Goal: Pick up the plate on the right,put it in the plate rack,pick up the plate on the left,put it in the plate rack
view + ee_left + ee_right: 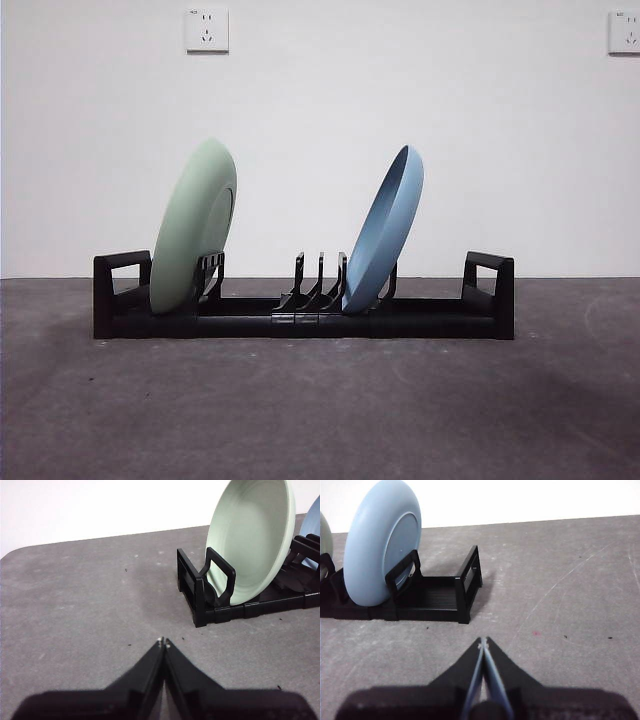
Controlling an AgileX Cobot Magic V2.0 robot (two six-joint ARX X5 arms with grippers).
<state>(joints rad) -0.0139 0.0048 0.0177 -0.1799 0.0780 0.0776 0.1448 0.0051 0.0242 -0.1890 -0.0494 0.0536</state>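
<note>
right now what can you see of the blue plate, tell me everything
The round pale blue plate looks like matte plastic, with a raised foot ring on its underside. It stands on edge in the long black plastic plate rack, right of the middle prongs, leaning toward the right end. Its lower rim sits in the rack base and its back rests on a prong. No end effector touches it.

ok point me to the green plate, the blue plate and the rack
green plate [190, 225], front view, on its rounded back
blue plate [385, 230], front view, on its outer rim side
rack [300, 322], front view, on its long base bar
</note>
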